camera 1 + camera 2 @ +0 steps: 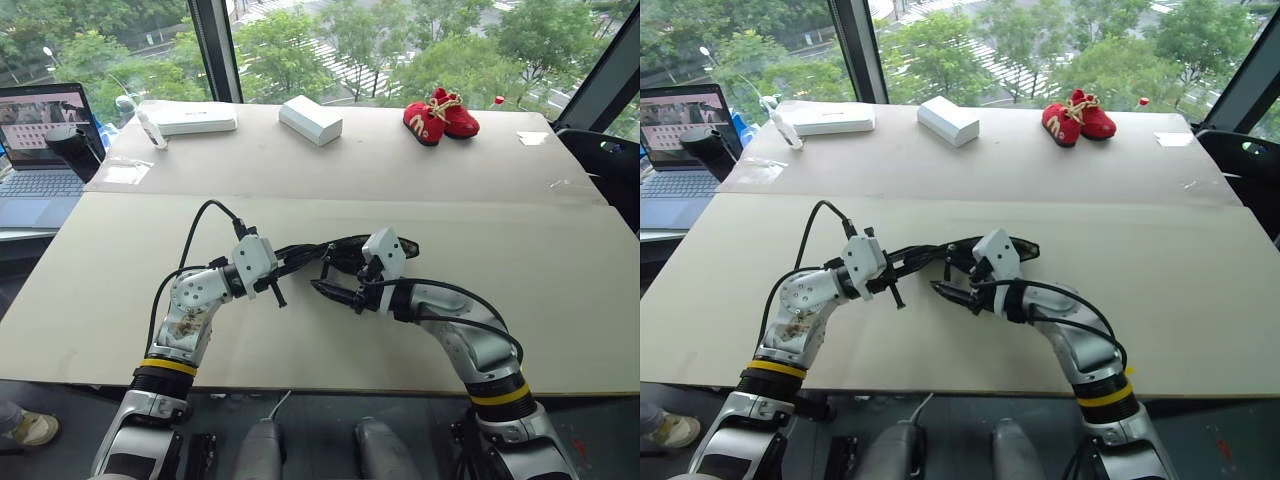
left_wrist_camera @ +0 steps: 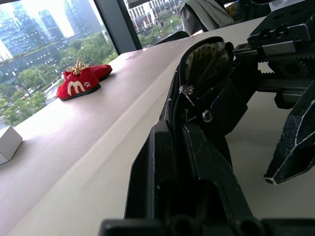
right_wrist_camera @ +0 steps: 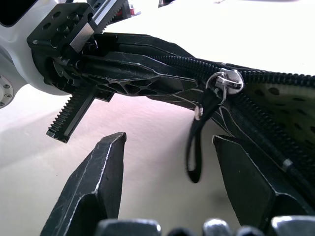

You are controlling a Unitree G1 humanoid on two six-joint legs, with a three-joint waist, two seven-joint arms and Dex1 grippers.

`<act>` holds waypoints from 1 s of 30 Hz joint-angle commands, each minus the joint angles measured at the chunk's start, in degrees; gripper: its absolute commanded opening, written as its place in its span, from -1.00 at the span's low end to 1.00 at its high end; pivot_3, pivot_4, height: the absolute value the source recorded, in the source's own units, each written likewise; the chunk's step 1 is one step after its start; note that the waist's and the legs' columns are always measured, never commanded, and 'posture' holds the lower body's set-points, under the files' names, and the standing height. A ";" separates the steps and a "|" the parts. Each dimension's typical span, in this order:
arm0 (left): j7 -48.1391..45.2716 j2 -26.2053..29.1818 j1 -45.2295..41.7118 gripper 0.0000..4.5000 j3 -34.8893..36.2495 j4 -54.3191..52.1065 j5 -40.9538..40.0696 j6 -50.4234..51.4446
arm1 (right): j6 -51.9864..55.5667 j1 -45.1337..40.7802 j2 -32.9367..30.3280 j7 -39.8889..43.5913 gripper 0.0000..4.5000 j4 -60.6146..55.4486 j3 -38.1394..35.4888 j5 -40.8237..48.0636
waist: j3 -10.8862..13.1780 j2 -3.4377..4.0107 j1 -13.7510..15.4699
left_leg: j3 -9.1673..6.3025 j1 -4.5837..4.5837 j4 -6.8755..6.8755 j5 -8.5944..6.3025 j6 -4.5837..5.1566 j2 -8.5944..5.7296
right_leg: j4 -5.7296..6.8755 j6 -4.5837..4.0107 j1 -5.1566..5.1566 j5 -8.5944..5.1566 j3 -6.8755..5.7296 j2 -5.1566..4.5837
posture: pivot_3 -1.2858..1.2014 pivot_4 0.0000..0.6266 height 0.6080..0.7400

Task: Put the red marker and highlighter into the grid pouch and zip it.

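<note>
The grid pouch hangs a little above the table, black, with its mouth partly open onto a pale dotted lining. My left gripper is shut on the pouch's near end, pinching the fabric by the zipper track. My right gripper stands open right at the pouch. The black zipper pull strap dangles between its fingers from the metal slider, untouched. The red marker and the highlighter are out of view.
A pair of small red shoes sits at the table's far right. Two white boxes lie at the back. A laptop stands off the table's left edge. Bare table spreads to the right.
</note>
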 commanded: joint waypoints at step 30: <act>0.45 -0.08 -0.81 -1.00 0.60 -0.70 -0.04 -0.85 | -1.27 -1.20 -10.00 0.93 -1.00 0.89 -9.04 -2.13 | 0.00 0.00 0.31 | 0.01 -0.03 0.00 0.00 0.00 -0.01 | -0.09 0.00 0.01 0.00 0.00 -0.01 | 0.03 -0.52 0.84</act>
